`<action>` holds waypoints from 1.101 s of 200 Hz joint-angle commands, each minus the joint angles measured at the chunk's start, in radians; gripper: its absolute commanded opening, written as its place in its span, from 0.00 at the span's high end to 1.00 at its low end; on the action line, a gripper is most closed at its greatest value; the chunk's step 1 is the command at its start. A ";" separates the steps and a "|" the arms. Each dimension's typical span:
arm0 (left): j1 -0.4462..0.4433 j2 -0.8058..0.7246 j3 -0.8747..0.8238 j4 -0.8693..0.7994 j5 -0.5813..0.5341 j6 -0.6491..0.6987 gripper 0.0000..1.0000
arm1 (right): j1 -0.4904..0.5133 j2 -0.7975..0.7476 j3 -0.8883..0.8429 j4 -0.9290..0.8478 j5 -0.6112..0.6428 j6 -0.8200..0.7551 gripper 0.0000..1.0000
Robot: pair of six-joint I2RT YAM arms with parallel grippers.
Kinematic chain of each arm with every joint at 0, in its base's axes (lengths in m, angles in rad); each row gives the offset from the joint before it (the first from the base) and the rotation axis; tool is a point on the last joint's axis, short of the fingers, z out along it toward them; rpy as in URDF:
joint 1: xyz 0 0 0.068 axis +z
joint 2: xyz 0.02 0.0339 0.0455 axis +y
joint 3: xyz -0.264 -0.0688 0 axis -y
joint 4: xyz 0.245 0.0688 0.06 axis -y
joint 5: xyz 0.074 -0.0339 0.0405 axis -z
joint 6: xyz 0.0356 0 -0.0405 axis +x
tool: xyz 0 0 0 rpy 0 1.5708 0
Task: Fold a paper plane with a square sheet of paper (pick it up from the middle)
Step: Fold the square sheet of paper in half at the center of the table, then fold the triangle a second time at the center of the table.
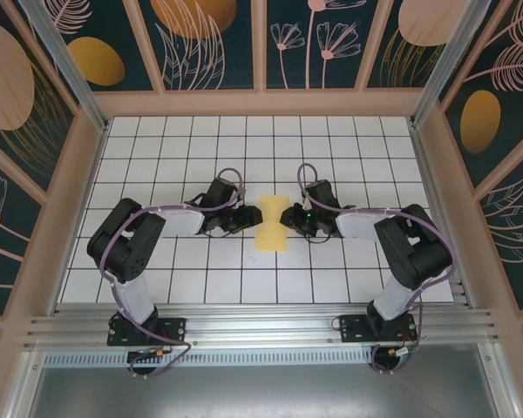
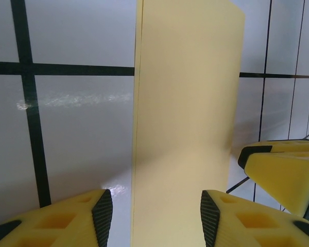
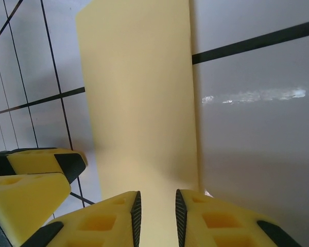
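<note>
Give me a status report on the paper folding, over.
Left gripper open astride the paper. Right gripper partly open above it, grip unclear. Paper on the table.

white grid table point(image 1: 244, 139); floral wall panels point(image 1: 209, 43); aluminium rail point(image 1: 261, 326)

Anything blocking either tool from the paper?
Nothing visible. The left tool and right tool sit at the middle of the paper from opposite sides, and the sheet shows in the gap between each one's fingers. The only thing nearby is the other tool.
</note>
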 commanded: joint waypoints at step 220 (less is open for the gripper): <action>0.008 0.025 0.024 -0.011 0.091 -0.012 0.49 | -0.013 0.061 -0.056 0.044 0.015 0.042 0.70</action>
